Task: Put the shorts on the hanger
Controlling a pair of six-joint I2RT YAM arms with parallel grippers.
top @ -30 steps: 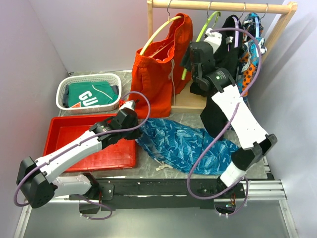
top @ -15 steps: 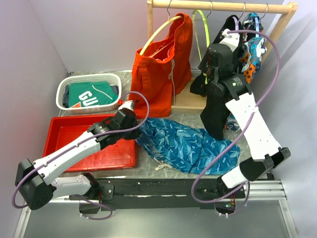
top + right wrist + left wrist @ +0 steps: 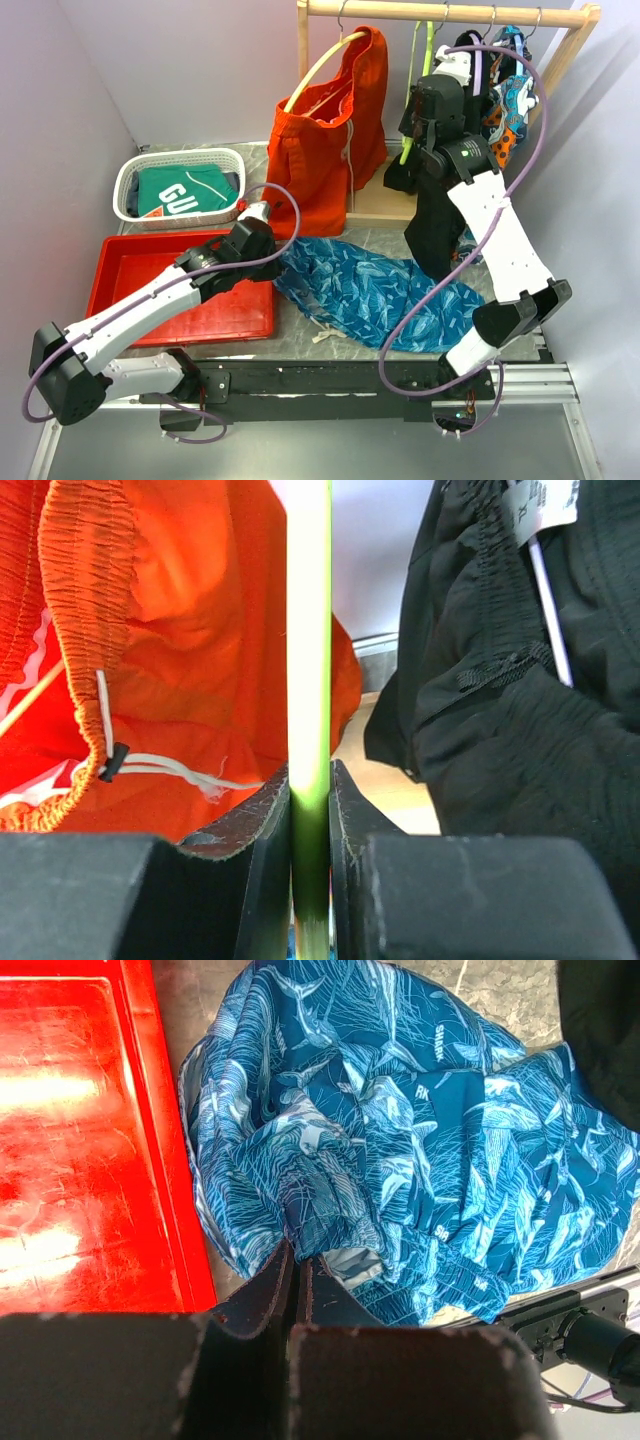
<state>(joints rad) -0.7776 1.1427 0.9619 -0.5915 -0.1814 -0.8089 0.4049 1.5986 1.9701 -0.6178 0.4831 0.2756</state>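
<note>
The shorts [image 3: 370, 290], blue-and-teal patterned, lie crumpled on the table in front of the rack. They fill most of the left wrist view [image 3: 420, 1110]. My left gripper [image 3: 272, 262] sits at their left edge, beside the red tray. Its jaws [image 3: 297, 1250] are shut, with a fold of the fabric pinched at the tips. The lime-green hanger [image 3: 408, 150] hangs from the rail between the orange shorts and a black garment. My right gripper [image 3: 428, 100] is raised to it, and the wrist view shows the jaws [image 3: 310, 780] shut on the green bar [image 3: 310, 630].
Orange shorts [image 3: 325, 140] on a yellow hanger hang left of the green one. A black garment [image 3: 440, 220] and a patterned one [image 3: 510, 100] hang to its right on the wooden rail [image 3: 400, 10]. A red tray [image 3: 150, 290] and a white basket [image 3: 130, 175] stand at the left.
My right gripper has closed on the green hanger, which has swung right along the rail and now hangs edge-on. The left arm and the shorts have not moved.
</note>
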